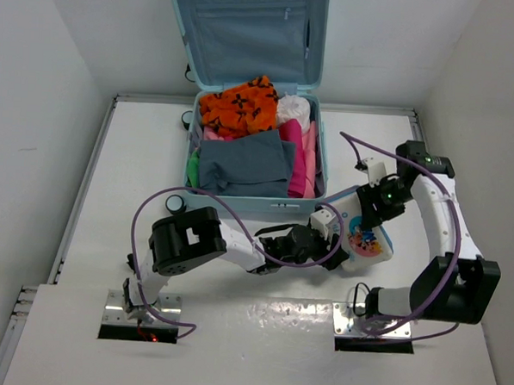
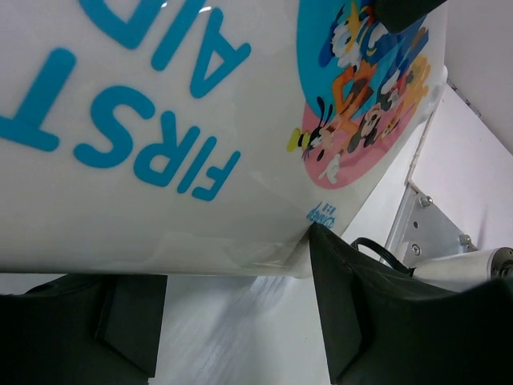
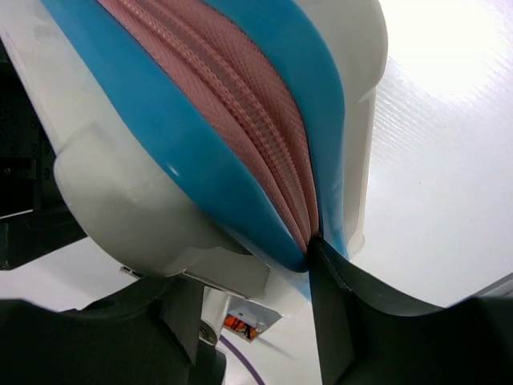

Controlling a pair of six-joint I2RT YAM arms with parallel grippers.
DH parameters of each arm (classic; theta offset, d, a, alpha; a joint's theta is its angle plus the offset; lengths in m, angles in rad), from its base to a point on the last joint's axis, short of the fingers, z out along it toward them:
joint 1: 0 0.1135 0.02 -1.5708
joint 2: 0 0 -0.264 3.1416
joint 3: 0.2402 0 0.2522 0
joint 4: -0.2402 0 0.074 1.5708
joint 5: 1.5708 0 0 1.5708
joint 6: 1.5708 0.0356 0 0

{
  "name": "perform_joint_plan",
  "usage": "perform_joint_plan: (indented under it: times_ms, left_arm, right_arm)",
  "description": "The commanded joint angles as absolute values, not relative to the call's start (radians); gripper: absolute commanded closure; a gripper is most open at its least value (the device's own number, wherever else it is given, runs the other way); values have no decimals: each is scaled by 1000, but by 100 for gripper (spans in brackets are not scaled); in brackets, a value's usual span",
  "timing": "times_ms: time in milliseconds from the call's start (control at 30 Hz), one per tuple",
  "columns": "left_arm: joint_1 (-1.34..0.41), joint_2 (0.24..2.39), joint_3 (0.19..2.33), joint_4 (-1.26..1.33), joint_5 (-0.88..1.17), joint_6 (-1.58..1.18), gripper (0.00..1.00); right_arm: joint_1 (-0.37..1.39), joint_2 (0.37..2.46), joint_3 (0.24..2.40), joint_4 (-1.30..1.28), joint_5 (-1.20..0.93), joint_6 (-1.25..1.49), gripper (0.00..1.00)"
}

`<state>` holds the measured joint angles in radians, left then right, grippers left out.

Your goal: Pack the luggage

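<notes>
The luggage (image 1: 321, 166) is a pale aqua suitcase lying open at the table's far middle, lid (image 1: 248, 32) propped up. Orange (image 1: 240, 105), grey (image 1: 246, 162), pink (image 1: 298, 156) and white (image 1: 293, 111) clothes fill it. A white-and-blue first-aid box (image 1: 368, 240) sits tilted in front of its right corner. My right gripper (image 1: 380, 205) grips the box's far edge; in the right wrist view (image 3: 244, 265) its fingers clamp the shell and the pink zipper seam (image 3: 240, 104). My left gripper (image 1: 324, 235) holds the box's left side.
White walls close in the table on the left, right and back. Purple cables (image 1: 153, 206) loop over both arms. The suitcase's black wheels (image 1: 176, 203) stick out at its left side. Two metal mounting plates (image 1: 143, 309) lie at the near edge.
</notes>
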<state>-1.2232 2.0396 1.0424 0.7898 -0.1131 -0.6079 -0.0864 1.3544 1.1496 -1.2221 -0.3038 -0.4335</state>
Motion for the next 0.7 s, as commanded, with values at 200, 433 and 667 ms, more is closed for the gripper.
perform_joint_plan:
  times_ms: [200, 433, 667]
  left_arm:
    - [-1220, 1864, 1163, 1201, -114, -468, 68]
    - [-1220, 1832, 1154, 1224, -104, -434, 69]
    - [-1187, 1747, 1163, 1224, -104, -416, 69]
  right_arm:
    - [32, 1353, 1195, -1318, -566, -296, 100]
    - [77, 1332, 1203, -1302, -577, -267, 100]
    - [120, 1374, 1410, -1287, -614, -186, 100]
